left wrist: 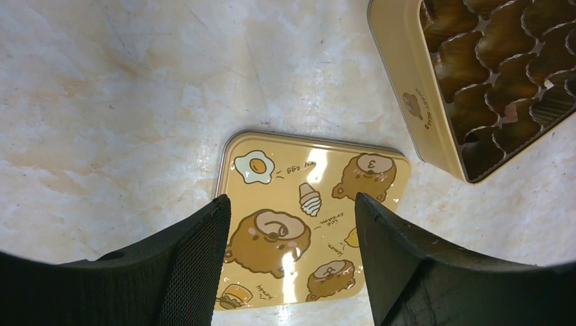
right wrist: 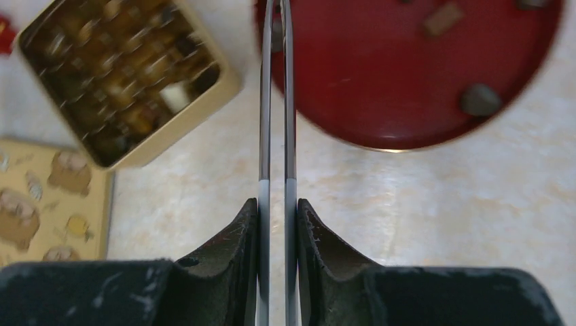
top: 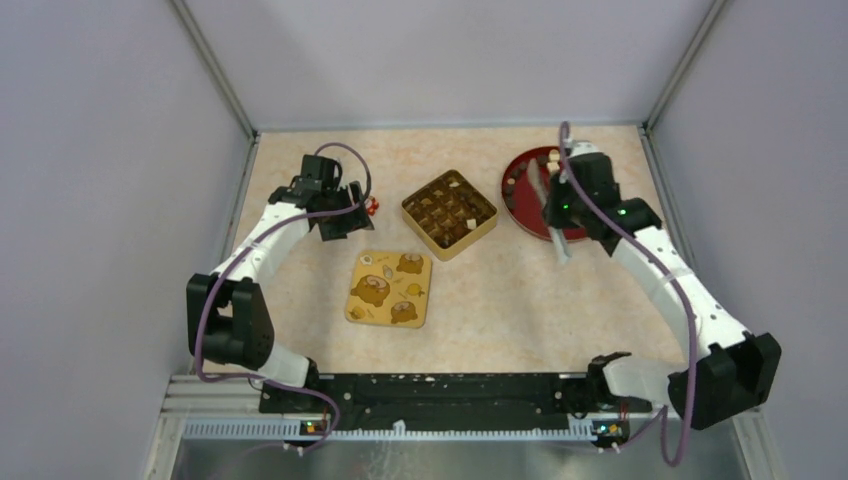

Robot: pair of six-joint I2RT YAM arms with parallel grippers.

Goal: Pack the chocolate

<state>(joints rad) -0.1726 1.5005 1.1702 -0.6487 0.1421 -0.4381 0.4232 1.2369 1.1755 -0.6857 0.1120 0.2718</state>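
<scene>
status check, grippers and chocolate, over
Left gripper open, over the lid. Right gripper shut on tongs, tips over the red plate. Chocolate pieces on the plate, more in the box. Nothing seen blocking.

The table (top: 500,300) bears an open tin (top: 472,242), yellow lid (top: 390,288) and red plate (top: 523,213).

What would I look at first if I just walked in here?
Probably the yellow lid with cartoon bears, lying flat on the table in front of the open yellow tin. Next comes the red plate at the back right, with a few chocolates on it. The right hand pinches shiny metal tongs that reach over the plate's edge.
</scene>
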